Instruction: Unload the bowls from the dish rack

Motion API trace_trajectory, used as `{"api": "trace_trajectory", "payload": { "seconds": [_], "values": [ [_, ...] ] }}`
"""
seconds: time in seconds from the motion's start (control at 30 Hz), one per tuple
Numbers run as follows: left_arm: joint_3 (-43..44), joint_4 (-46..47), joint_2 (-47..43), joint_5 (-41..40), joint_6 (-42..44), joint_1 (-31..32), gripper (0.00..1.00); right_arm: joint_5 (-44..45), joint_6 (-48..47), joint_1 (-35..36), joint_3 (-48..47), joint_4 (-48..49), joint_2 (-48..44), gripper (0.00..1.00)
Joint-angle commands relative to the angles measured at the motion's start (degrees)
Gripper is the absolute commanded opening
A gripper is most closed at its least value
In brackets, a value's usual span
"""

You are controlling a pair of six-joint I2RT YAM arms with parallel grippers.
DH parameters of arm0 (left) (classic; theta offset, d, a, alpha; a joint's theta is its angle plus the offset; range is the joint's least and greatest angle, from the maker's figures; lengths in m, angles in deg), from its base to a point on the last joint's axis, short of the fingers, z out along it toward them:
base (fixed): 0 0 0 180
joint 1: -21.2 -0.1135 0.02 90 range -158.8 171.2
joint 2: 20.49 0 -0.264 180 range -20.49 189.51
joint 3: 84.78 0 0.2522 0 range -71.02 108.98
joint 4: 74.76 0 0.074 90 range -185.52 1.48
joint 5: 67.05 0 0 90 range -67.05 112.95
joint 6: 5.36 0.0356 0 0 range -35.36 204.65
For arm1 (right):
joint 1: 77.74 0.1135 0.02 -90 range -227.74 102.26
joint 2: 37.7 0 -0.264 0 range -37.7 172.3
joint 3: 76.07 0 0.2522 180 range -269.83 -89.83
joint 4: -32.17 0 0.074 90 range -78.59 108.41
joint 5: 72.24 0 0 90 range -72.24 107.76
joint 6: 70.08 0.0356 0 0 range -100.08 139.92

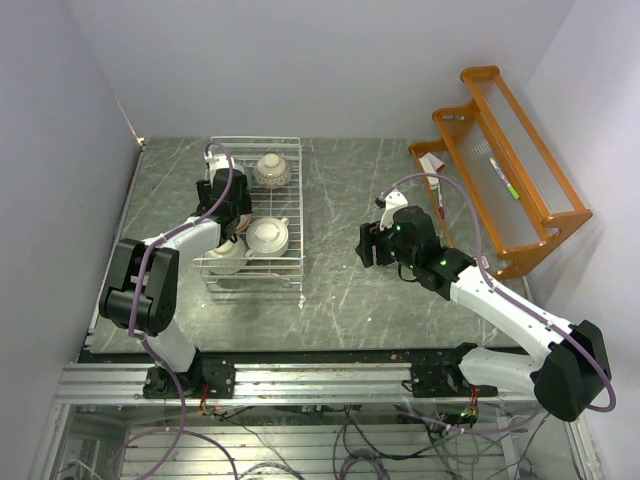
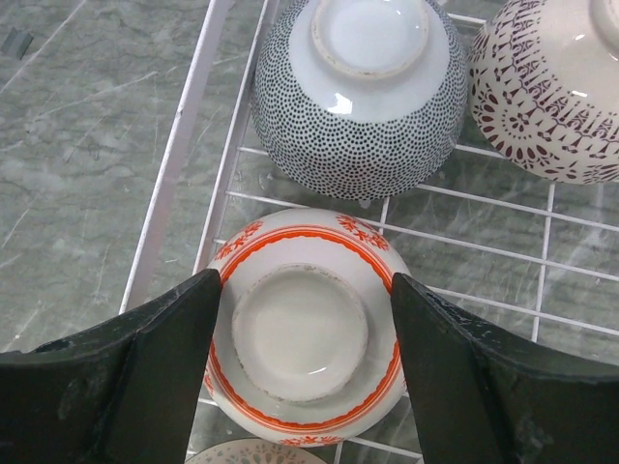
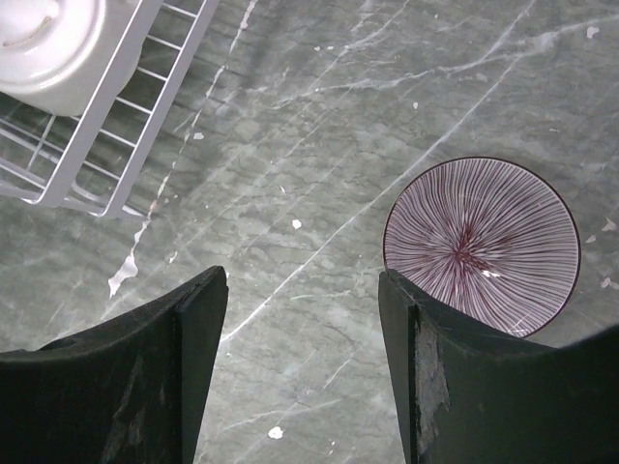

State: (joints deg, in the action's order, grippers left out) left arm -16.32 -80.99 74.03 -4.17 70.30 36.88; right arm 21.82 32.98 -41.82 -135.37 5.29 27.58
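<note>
On the table (image 1: pixel 350 290) the rack (image 1: pixel 255 140) sat at the left, holding overturned bowls: a dotted bowl (image 2: pixel 360 97), a maroon bowl (image 2: pixel 546 87) beside it and, nearer, an orange-banded bowl (image 2: pixel 302 333). The left gripper (image 2: pixel 305 280) was down in the rack, jaws spread wide to either side of the orange-banded bowl with the tips at its sides; whether they pressed it could not be told. The right gripper (image 3: pixel 302 280) hung over the table, spread and empty, a striped bowl (image 3: pixel 482 246) upright on the table just beside it.
</note>
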Motion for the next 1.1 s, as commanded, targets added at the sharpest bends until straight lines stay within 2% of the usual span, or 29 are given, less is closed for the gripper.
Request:
{"api": "trace_trajectory", "payload": {
  "seconds": [0.0, 0.07, 0.2, 0.37, 0.47, 0.53, 1.07],
  "values": [
    [0.56, 1.48, 1.2, 1.25, 0.35, -0.65, 0.78, 0.34, -0.27, -0.4, 0.71, 1.52, -0.61, 0.63],
    [0.32, 1.53, 1.33, 1.4, 0.08, -0.65, 0.71, 0.34, -0.24, -0.41, 0.78, 1.67, -0.46, 0.63],
    [-0.1, 1.16, 1.21, 2.0, -1.16, -0.65, 0.48, 0.37, -0.22, -0.4, 0.85, 1.85, 0.0, 0.63],
    [-0.86, 1.54, 0.48, 2.37, -1.81, -0.65, 0.27, 0.17, -0.11, -0.39, 0.89, 2.14, 0.32, 0.63],
    [-0.46, 1.4, -0.03, 2.41, -1.82, -0.65, 0.1, 0.25, -0.1, -0.37, 0.89, 2.14, 0.65, 0.63],
    [0.17, 1.01, -0.56, 2.19, -1.88, -0.65, 0.07, 0.25, -0.06, -0.37, 0.97, 2.2, 0.69, 0.63],
    [6.83, -1.18, -4.84, 3.51, -1.13, -0.65, 0.07, -0.46, -0.27, -0.37, 0.46, 2.66, 1.55, 0.63]
  ]
}}
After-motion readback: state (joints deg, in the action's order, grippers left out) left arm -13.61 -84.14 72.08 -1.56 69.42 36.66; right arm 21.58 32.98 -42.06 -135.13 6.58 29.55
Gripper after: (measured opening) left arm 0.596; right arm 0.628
